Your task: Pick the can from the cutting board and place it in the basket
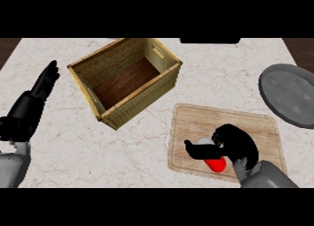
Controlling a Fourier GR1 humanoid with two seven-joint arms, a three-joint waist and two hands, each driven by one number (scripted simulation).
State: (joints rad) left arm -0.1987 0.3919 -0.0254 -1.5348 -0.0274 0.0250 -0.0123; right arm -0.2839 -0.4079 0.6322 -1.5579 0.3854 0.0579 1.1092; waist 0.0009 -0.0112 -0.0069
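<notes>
The right hand [233,145], nearest, has its fingers curled round the red can [215,164] on the cutting board [251,121]. Grasp step underway; next, lift toward the basket [161,73] at eleven o'clock. The left hand [36,95] rests open.
</notes>
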